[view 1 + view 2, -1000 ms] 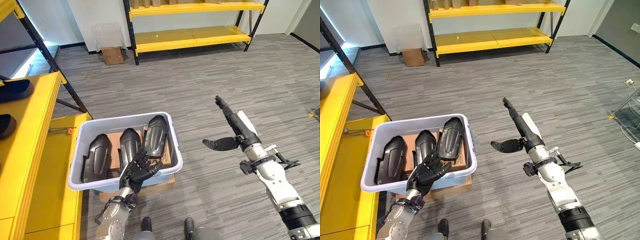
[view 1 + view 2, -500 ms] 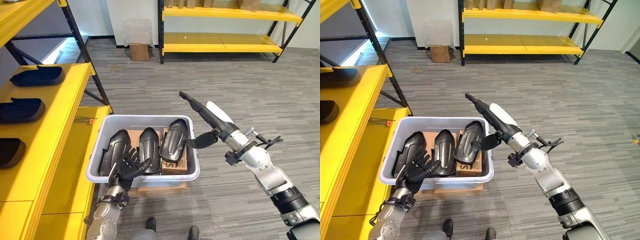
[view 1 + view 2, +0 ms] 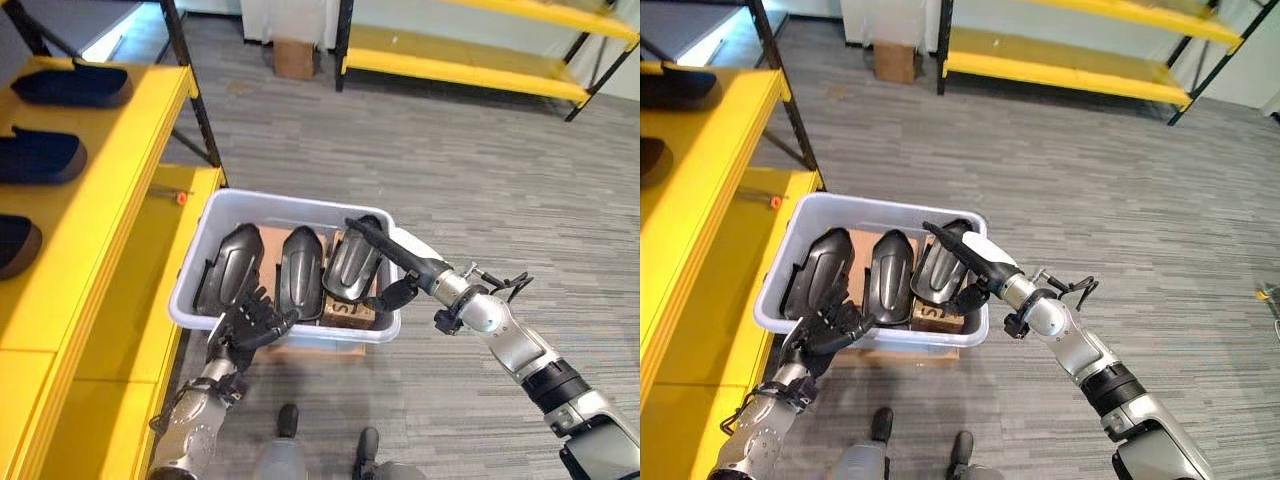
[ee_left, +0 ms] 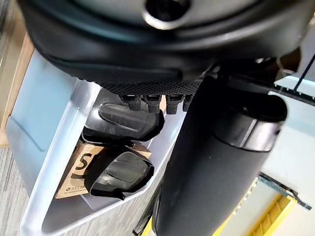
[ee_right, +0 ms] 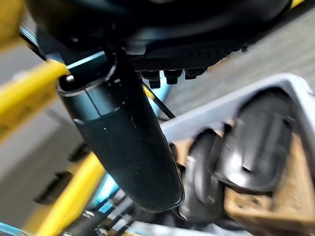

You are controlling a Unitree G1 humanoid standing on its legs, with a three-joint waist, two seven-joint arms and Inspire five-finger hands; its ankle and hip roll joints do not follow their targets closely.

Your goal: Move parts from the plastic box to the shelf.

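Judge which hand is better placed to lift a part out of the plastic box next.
Probably the right. The right hand reaches open over the plastic box, fingers across the rightmost black part. The left hand rests at the box's near rim, fingers spread, beside the middle part and over the near end of the leftmost part.

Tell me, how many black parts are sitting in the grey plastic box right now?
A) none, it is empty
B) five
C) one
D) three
D: the plastic box holds three black parts side by side, the left part, the middle part and the right part, with the robot's right hand reaching over the last one.
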